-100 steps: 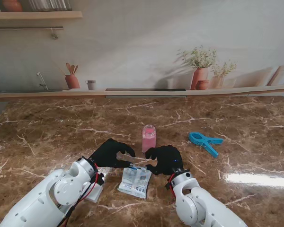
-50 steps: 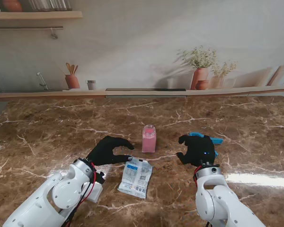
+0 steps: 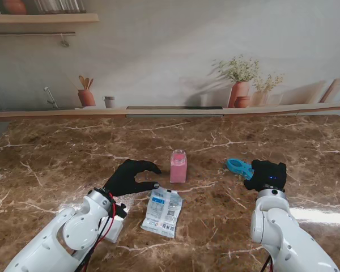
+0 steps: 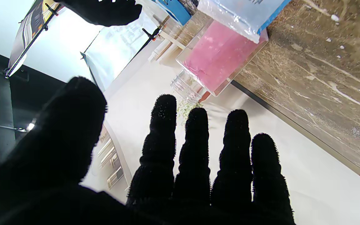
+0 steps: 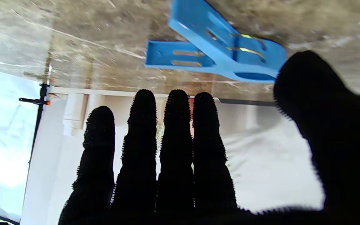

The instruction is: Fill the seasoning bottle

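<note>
Two things needing handling here. Starting nearest me with the seasoning pouch [image 3: 162,212], lying flat on the marble countertop [image 3: 56,164]: judging it light, limp and slippery, so pinching a top corner. Moving farther to the left hand [image 3: 130,177], hovering empty with thumb and fingers curled apart, near the seasoning bottle [image 3: 178,166], standing upright mid-table and holding pink powder: probably rigid, smooth, tippable, so gripping round the body. Ending well right at the right hand [image 3: 267,174], thumb and fingers apart, reaching over the blue clip [image 3: 238,166], not holding it.

Our right hand [image 3: 266,175] has swung away from the packet [image 3: 162,212] out to the blue clip [image 3: 238,166]; our left hand [image 3: 130,177] stayed part open.
</note>
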Tool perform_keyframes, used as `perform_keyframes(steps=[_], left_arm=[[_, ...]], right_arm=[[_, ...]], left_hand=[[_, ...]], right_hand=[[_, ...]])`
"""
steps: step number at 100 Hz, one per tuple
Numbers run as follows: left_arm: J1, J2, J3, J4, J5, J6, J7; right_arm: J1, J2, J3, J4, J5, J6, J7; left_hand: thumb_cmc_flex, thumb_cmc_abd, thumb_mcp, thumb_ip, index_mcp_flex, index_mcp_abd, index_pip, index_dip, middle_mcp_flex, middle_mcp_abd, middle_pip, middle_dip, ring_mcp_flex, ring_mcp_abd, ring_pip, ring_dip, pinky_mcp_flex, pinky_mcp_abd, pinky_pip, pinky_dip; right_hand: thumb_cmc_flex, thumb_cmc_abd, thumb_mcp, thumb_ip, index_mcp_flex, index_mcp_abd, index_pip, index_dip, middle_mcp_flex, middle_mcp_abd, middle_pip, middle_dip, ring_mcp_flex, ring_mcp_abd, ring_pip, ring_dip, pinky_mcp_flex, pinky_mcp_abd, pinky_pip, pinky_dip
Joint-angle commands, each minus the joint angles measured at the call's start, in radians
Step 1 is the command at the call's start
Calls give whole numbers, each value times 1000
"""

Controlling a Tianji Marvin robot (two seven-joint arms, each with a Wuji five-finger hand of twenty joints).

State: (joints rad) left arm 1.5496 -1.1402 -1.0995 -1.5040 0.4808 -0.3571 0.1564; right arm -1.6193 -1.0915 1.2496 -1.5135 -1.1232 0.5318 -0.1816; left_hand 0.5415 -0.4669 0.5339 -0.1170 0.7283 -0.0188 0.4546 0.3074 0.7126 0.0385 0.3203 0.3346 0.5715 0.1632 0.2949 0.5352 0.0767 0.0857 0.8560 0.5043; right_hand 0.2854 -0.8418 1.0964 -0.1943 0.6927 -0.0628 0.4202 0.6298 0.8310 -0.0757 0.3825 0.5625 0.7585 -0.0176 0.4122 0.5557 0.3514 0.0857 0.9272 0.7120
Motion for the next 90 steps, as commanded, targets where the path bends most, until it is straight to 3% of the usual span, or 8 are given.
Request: perform_keyframes(steps=[1,28,49,54,60,76,81,90], left_arm=[[-3,-5,0,-3,4,3,7],[-10,-5,-4,3,7,10,9],[-11,-7,-5,10,7,7,16],[-9,-7,-6,9,10,7,19],[-6,-7,-9,6,11,8,20],[-1,-8,-16,-9,27,13,35],[0,-9,-17,-17,34,12,45],[3,-10,-23,-42,30,16,47]], right_arm=[[14,5,-4,43,7,15,15],[94,6,-51,164,71,23,24],[156,-6,-101,264,132,-1,-45],[169,-11,-111,291,141,-11,-84],[179,-18,-118,317,157,-29,-129],[176,-30,-110,325,159,-56,-219],[164,-33,-94,308,150,-64,-251],[126,-36,-53,241,116,-76,-306]], left_hand=[[-28,27,-38,35,-38,6,-14,-5,-41,3,-19,-10,-39,-41,-26,-15,-20,-44,-26,-16],[-20,33,-52,38,-35,7,-14,-4,-46,7,-19,-12,-44,-41,-28,-18,-26,-37,-30,-19],[-17,39,-56,40,-29,2,-8,1,-39,8,-15,-10,-38,-39,-24,-16,-25,-30,-25,-14],[-17,38,-55,41,-29,3,-7,1,-38,8,-15,-9,-37,-39,-23,-16,-25,-30,-25,-13],[-17,39,-55,41,-29,3,-7,2,-38,7,-15,-9,-37,-39,-23,-16,-26,-30,-25,-13],[-10,57,-48,40,-26,9,-6,3,-33,12,-12,-6,-31,-31,-18,-13,-17,-19,-17,-7],[-14,60,-48,40,-27,13,-7,2,-29,13,-11,-5,-25,-29,-13,-10,-10,-16,-10,-3],[-19,61,-49,39,-33,28,-15,-2,-27,15,-11,-4,-24,-23,-9,-7,-6,-10,-4,3]], right_hand=[[-26,-13,0,24,-27,25,8,19,-26,11,15,-2,-15,6,12,-6,-3,3,0,7],[-20,-3,3,22,0,18,20,38,12,6,48,8,31,4,54,9,34,10,39,27],[101,-17,52,21,131,-46,111,77,195,-43,175,86,185,-25,261,111,150,16,213,74],[202,-11,20,-111,147,-114,352,-104,308,-58,178,198,258,-39,352,155,203,16,299,81],[267,32,42,-104,206,-182,512,-188,421,-73,207,226,336,-50,443,192,259,13,385,100],[279,66,68,-91,253,-246,567,-115,466,-68,250,262,377,-51,544,243,299,-2,479,111],[279,72,70,-88,259,-247,541,-68,467,-67,249,270,373,-53,549,248,297,-6,487,98],[278,75,71,-88,256,-246,542,-58,464,-66,250,273,370,-55,550,249,295,-8,488,96]])
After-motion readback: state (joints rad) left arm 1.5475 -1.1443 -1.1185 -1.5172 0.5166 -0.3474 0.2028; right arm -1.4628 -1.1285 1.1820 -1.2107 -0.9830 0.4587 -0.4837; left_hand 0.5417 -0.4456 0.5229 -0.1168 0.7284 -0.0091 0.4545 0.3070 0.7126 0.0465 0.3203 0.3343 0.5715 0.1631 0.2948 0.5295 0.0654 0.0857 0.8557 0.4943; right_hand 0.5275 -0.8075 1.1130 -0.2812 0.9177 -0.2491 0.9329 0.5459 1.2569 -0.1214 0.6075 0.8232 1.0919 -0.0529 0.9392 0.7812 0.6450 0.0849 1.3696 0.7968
